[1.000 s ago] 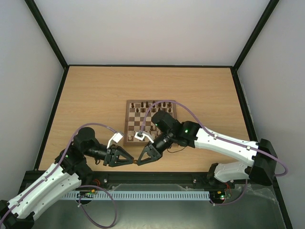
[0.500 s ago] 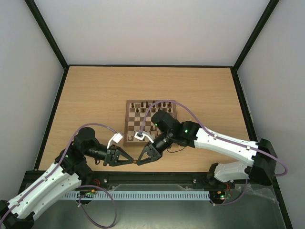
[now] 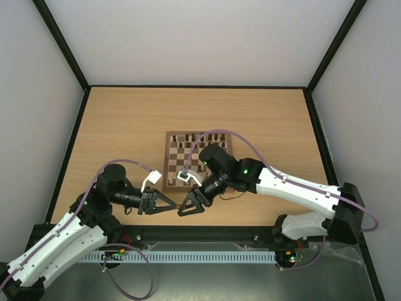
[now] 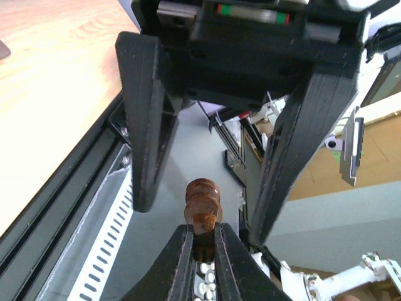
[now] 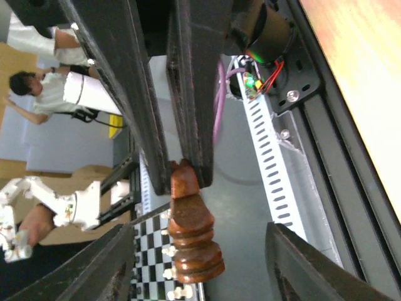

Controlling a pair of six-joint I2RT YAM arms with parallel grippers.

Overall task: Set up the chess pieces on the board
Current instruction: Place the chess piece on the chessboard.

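Dark brown turned wood, one of the chess pieces [image 4: 202,210] hangs in the air. It is pinched by its narrow end in the left tool [image 4: 202,241], whose jaws are closed tight on it, and its ringed base sticks out beyond the fingertips. Facing it tip to tip, the right tool [image 3: 183,211] stands open. Its fingers [image 4: 147,125] are spread either side of the piece with a gap on each side, touching nothing. The two tools meet over the wooden worktop [image 3: 125,125] near its front edge, close to the near left corner of the board [image 3: 178,162]. More dark chessmen [image 3: 188,139] stand along the board's far rows.
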